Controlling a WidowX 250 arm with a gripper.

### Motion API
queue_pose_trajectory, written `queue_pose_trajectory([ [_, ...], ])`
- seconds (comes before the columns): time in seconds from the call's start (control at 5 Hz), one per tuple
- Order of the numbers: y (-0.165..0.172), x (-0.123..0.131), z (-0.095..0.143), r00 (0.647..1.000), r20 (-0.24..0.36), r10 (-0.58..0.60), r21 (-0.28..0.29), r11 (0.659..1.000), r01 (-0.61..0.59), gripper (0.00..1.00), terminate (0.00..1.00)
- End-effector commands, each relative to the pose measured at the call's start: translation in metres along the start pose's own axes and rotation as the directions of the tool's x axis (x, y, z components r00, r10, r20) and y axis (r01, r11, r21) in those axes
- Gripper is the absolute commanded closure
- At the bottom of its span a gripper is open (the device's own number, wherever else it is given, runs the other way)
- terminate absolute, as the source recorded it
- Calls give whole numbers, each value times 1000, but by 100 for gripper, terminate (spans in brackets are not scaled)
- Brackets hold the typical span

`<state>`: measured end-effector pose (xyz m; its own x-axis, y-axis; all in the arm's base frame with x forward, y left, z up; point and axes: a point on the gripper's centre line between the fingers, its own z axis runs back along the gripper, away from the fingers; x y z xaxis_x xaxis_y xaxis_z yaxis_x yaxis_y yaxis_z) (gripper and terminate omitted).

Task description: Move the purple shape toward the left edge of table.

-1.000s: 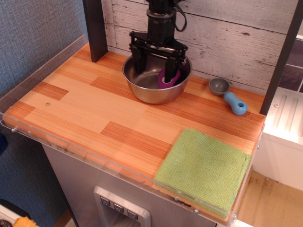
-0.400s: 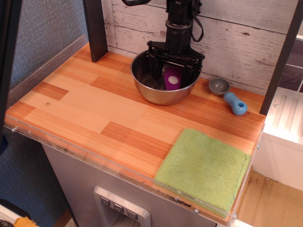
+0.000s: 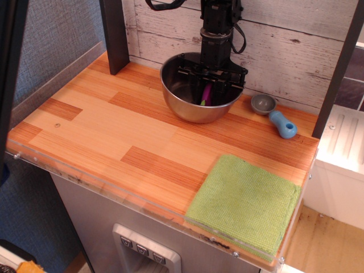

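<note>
Purple shape (image 3: pixel 205 96) sits inside the steel bowl (image 3: pixel 170 94) at the back of the surface (image 3: pixel 114 131), right of centre; it shows as a thin sliver, long axis upright, slightly tilted, upper end pointing up into the pincer (image 3: pixel 207 90); pincer is lowered into the bowl, fingers drawn in against the shape on both sides, clamped on it; small grey cup (image 3: pixel 264 103) and blue handle (image 3: pixel 282 124) lie right of the bowl; green cloth (image 3: pixel 244 202) is at the front right corner.

arm (image 3: pixel 216 28): upright, reaching down from above | tool (image 3: pixel 207 100): pointing straight down, fingers pinched on purple shape (image 3: pixel 205 94)
</note>
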<state>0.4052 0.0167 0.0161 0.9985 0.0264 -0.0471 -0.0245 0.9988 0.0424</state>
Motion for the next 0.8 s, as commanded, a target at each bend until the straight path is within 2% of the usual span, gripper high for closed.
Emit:
queue_pose_trajectory([
  [0.0, 25, -13, 37, 996, 88, 21, -8, 1000, -20, 100, 0],
  [0.4, 39, -24, 107, 961, 272, 44, -91, 996, -20, 100, 0],
  [0.6, 65, -48, 123, 951, 298, 82, -100, 993, -55, 100, 0],
])
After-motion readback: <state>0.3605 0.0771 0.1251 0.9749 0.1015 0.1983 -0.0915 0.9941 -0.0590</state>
